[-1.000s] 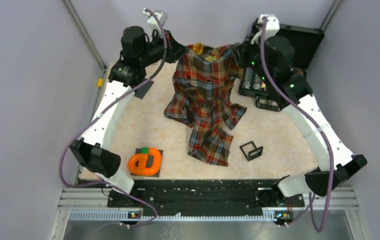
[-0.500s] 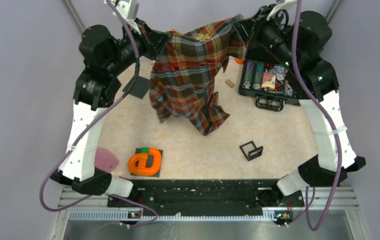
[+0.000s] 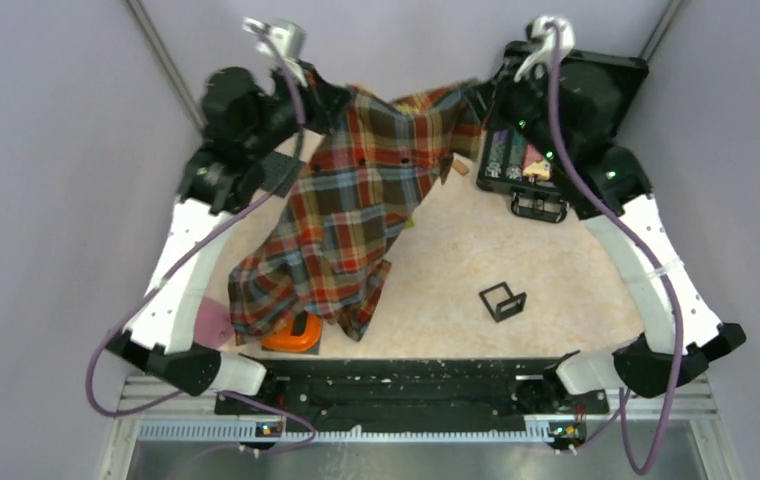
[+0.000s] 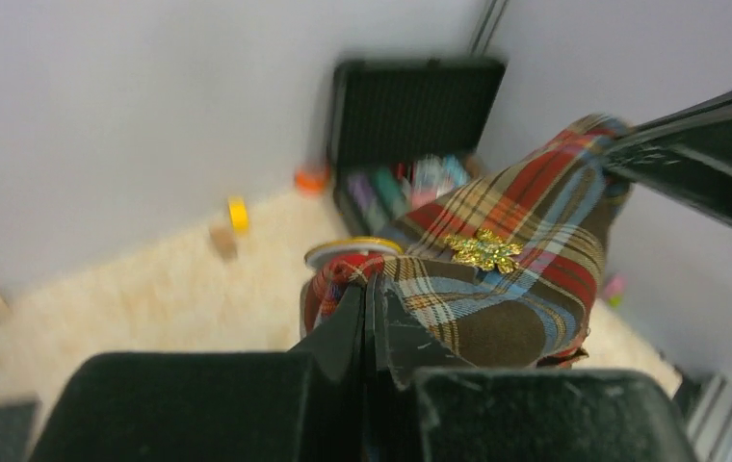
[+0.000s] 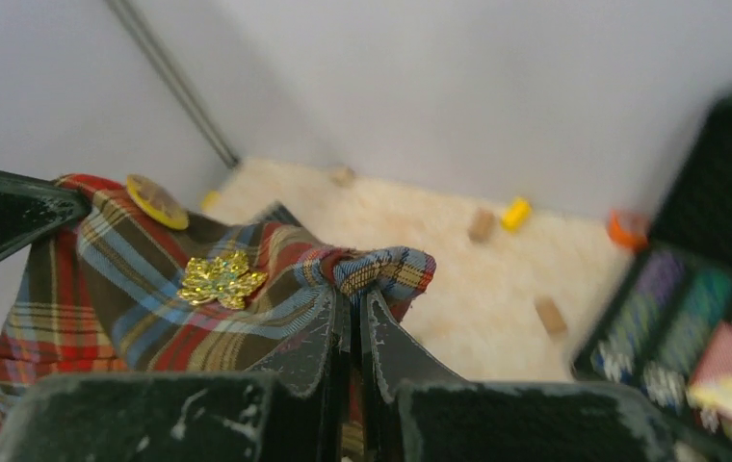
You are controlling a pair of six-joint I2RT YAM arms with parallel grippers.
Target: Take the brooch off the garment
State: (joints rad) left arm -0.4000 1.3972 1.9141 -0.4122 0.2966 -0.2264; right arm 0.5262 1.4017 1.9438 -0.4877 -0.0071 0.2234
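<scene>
Where the left gripper (image 4: 366,289) meets the cloth, its two fingers are pressed flat together with a fold of the garment (image 3: 346,215) pinched between them. Right gripper (image 5: 352,294): same condition, fingers closed tight on a bunched plaid edge. Both grips are raised at the far end of the table (image 3: 456,260), and the shirt's top edge spans the gap between them.

Brooch (image 4: 352,252): small round disc, pale face with a yellow rim in the left wrist view, plain yellow from the right wrist side. It sits at the shirt's top edge just beside the left gripper's fingers, well apart from the right gripper. How it is fastened cannot be made out.

Gold leaf-shaped ornament (image 4: 483,250): lies flat on the plaid, between the two grips.

Overhead view: the rest of the shirt hangs down toward the near left. Its lower hem drapes over an orange object (image 3: 296,335), which shows only in part. A small black open frame (image 3: 502,300) stands on bare table, apart from the shirt. An open black case (image 3: 536,160) holding rows of chips sits at the far right, beneath the right arm.
</scene>
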